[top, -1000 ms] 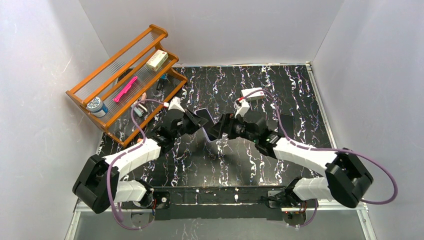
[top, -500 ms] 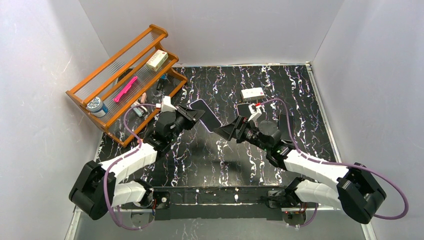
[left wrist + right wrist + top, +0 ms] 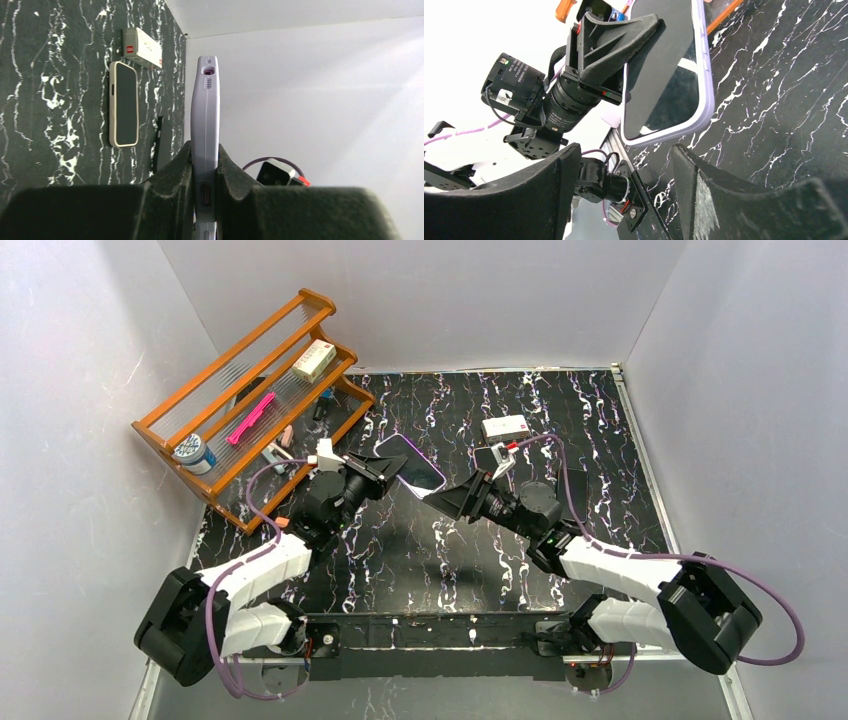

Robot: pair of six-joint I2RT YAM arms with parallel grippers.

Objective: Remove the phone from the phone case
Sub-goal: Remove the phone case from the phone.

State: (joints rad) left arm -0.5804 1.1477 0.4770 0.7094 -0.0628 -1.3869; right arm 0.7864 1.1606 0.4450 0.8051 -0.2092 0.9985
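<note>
Between the fingers of your left pincer (image 3: pixel 204 160) sits the phone case (image 3: pixel 205 100), lavender, clenched edge-on near one end, held up off the table (image 3: pixel 60 75); phone (image 3: pixel 669 75) is inside it, screen dark; your right pincer (image 3: pixel 624 152) is released, jaws spread, nothing betw. them; case's free end is just ahead of its tips, not touching; beyond the left pincer a 2nd phone (image 3: pixel 124 104) lies flat, just by a white box (image 3: pixel 142 47).

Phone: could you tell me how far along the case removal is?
Done: left gripper has the cased phone clamped aloft. In hand: open right gripper faces its free end, gripping nothing. Left: the case is fully on and must come off.
</note>
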